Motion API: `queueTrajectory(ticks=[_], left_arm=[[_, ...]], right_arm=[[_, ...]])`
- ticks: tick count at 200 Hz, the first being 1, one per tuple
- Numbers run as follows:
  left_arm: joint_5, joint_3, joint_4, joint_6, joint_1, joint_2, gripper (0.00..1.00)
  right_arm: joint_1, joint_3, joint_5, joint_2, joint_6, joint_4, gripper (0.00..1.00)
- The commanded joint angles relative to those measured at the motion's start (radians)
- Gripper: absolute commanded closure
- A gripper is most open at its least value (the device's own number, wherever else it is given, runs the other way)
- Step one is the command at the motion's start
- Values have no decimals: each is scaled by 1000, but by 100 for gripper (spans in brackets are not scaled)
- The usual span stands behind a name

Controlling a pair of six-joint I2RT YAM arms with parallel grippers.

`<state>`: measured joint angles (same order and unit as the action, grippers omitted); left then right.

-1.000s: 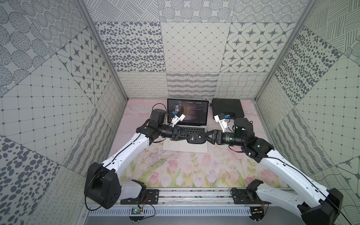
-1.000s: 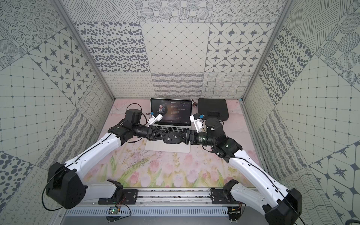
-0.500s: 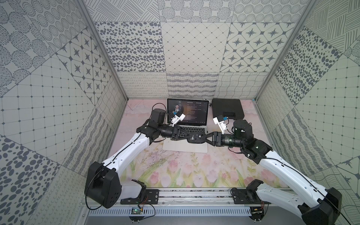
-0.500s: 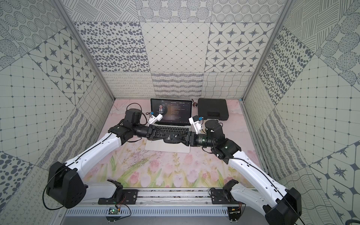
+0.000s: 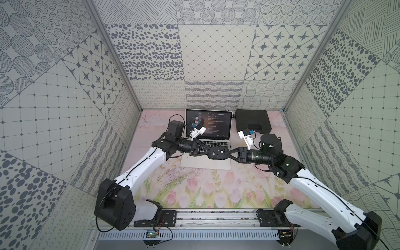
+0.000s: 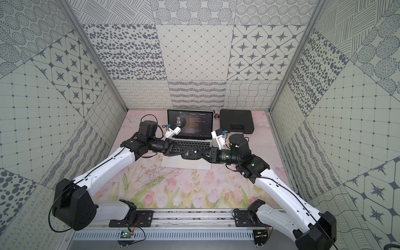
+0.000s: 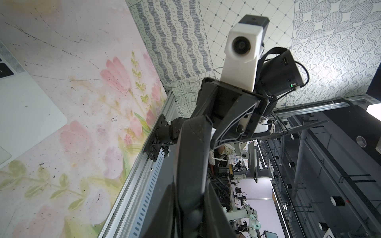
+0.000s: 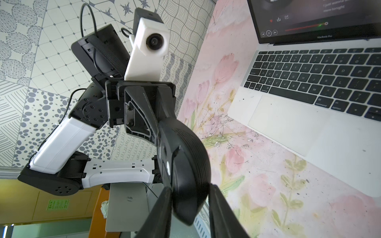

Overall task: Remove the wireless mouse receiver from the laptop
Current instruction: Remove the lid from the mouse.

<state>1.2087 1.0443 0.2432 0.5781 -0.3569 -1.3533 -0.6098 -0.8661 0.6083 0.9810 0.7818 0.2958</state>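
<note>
Right wrist view: right gripper (image 8: pixel 190 206) straddles the one mouse (image 8: pixel 185 160), clamping unclear; left gripper (image 5: pixel 208 152) clamps it. In a top view, one laptop (image 5: pixel 203 166), centre frame, lies widthwise, screen facing the lower edge; receiver too small to find.

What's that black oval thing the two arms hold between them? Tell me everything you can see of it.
It is a black computer mouse, oval, matte plastic, with a ribbed side band and a small white dot. It hangs in the air over the laptop's palm rest. The left end effector grips one end; the right end effector's fingers straddle the opposite end, contact unclear.
</note>
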Motion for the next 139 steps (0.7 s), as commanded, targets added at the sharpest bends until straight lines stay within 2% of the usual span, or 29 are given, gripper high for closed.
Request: queueTrajectory(ticks=[1, 48, 116, 139], left_arm=[[29, 8, 8, -45, 3, -3, 100], [4, 20, 82, -101, 13, -32, 100], [-5, 17, 74, -70, 21, -57, 100], [-49, 18, 102, -82, 32, -67, 100]], right_arm=[[-1, 4, -3, -13, 2, -54, 69], [2, 10, -43, -57, -19, -18, 77], [3, 19, -76, -78, -34, -21, 100], [5, 12, -78, -78, -49, -5, 100]])
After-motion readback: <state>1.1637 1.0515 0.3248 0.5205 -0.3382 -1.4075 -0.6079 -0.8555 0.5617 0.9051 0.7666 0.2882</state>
